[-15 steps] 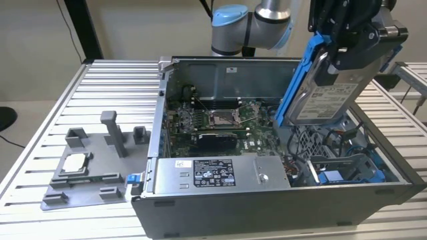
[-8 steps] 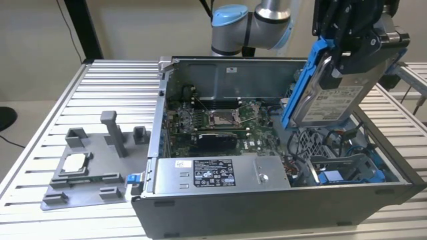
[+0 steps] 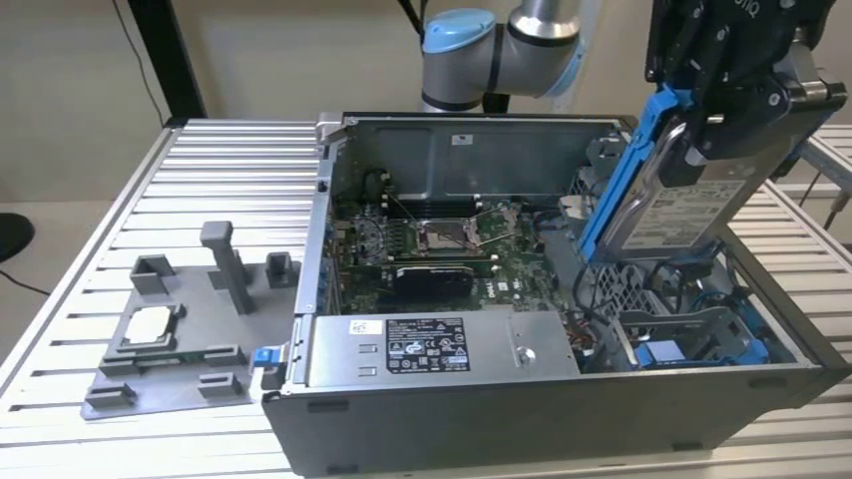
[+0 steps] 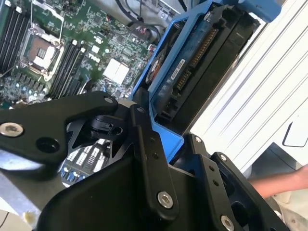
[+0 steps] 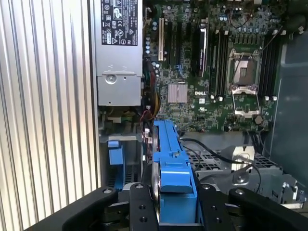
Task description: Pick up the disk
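The gripper (image 3: pixel 725 105) is at the upper part of the exterior view's right, its black fingers (image 3: pixel 749 120) clamped on the disk (image 3: pixel 672 205), which hangs clear above the open computer case (image 3: pixel 533 399), tilted, with its white label facing the camera and the blue carrier frame (image 3: pixel 624 175) along its edge. In the first wrist view the fingers (image 5: pixel 139 211) close on either side of the disk (image 5: pixel 172 168), seen edge-on, with the motherboard (image 5: pixel 211 72) and the grey power supply box (image 5: pixel 119 53) lying well below it. In the second wrist view the disk (image 4: pixel 197 62) shows its connector edge inside the blue frame, held by the fingers (image 4: pixel 149 159). The case lies on its side on the ribbed metal desk (image 3: pixel 200 180). A grey fixture (image 3: pixel 174 339) sits on the desk at the exterior view's left, just beside the case, carrying a small square silver chip (image 3: pixel 147 327). A person's hand (image 4: pixel 284 183) appears at the edge of the second wrist view.
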`<state>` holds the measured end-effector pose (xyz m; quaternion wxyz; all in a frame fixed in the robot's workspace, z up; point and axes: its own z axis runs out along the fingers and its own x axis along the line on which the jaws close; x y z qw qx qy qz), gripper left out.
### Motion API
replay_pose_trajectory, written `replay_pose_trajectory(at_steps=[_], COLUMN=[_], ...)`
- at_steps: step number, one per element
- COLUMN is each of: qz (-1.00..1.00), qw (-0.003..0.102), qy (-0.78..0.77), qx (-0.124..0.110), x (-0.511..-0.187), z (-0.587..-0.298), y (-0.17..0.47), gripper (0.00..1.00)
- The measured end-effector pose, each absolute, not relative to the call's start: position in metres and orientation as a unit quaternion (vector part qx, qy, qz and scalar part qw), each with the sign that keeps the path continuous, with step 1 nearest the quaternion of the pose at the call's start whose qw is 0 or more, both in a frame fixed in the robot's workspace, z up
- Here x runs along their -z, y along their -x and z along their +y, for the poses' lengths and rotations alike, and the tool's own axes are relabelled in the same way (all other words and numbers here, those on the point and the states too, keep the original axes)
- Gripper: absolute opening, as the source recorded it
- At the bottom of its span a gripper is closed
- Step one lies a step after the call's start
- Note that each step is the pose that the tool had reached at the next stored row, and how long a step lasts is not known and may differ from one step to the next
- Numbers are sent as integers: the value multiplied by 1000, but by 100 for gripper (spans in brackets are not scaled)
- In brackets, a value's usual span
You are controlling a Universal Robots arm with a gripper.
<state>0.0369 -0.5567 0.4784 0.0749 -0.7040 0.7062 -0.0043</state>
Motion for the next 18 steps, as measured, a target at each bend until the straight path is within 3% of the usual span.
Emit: replay_pose_trajectory(at_steps=[18], qz=[707], qw=[73], qy=[704], qx=[1], x=[-479], z=[-587], y=[-77], gripper=[0])
